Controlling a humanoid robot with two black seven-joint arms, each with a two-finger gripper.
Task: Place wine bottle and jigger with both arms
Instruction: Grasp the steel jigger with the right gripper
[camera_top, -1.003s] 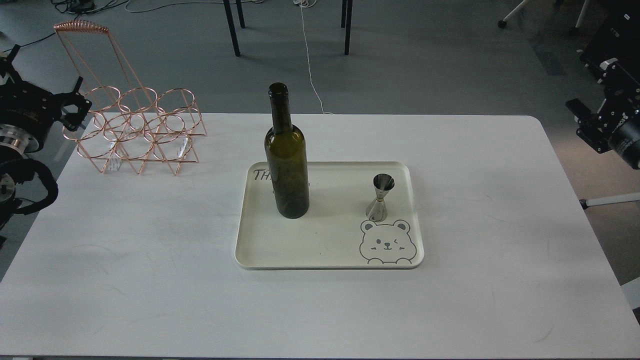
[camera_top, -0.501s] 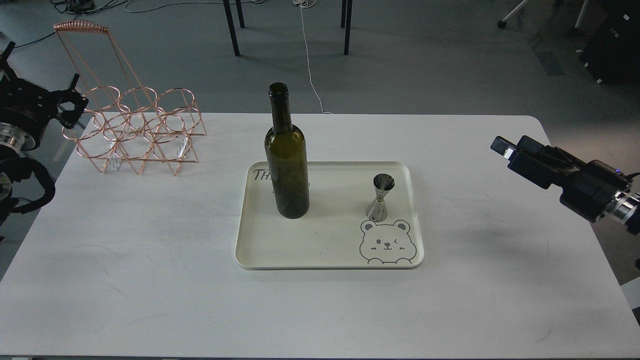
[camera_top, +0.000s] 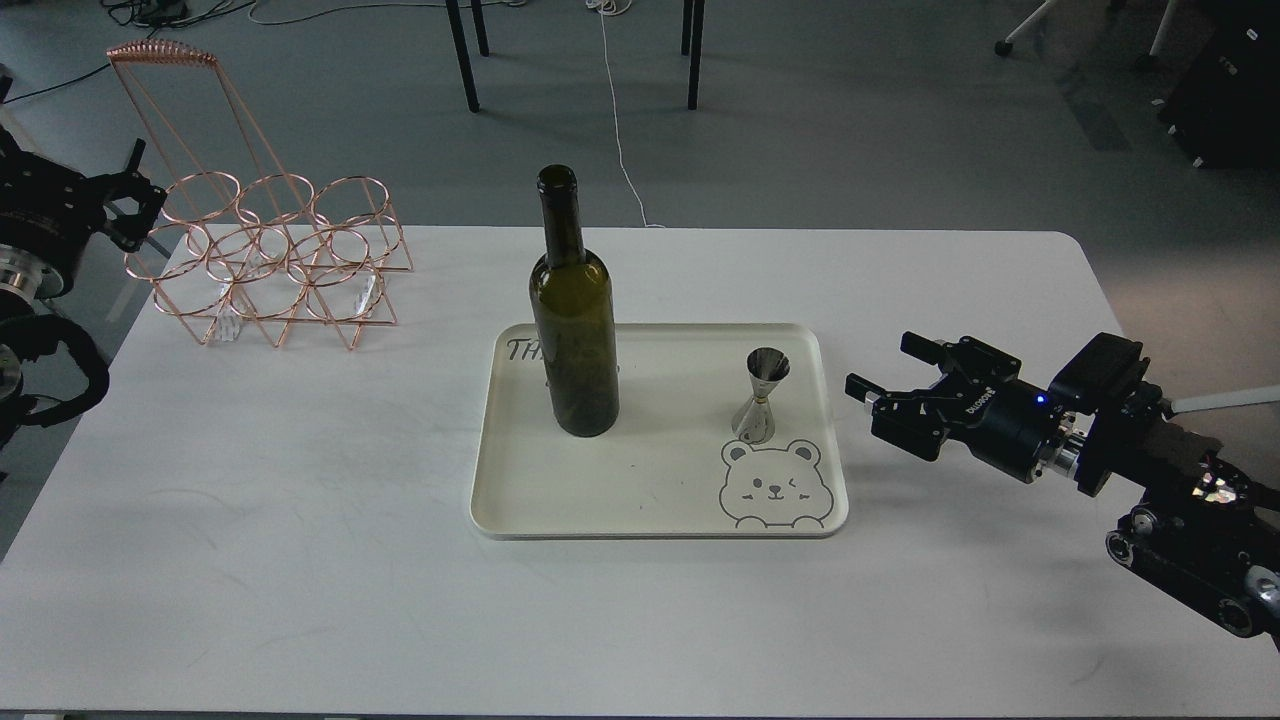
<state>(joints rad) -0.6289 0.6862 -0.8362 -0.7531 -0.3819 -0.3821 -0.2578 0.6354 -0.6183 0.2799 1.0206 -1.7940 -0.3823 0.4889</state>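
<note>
The dark olive-green wine bottle (camera_top: 574, 330) stands upright on the left part of a cream tray (camera_top: 560, 500). The small steel jigger (camera_top: 760, 393) stands upright on the tray's right side, just above a bear drawing. My right gripper (camera_top: 882, 366) is open and empty, low over the table just right of the tray, its fingers pointing left toward the jigger. My left gripper (camera_top: 135, 205) is at the far left edge, beside the wire rack, well away from the bottle; its fingers look spread.
A copper wire bottle rack (camera_top: 270, 250) stands at the table's back left corner. The white table (camera_top: 300, 520) ends close to the right arm. Chair legs and cables lie on the floor behind.
My right arm has swung in from the far right and come down toward the tray, ending just right of the jigger. The left gripper has drifted slightly up and left. Bottle and jigger have not moved.
</note>
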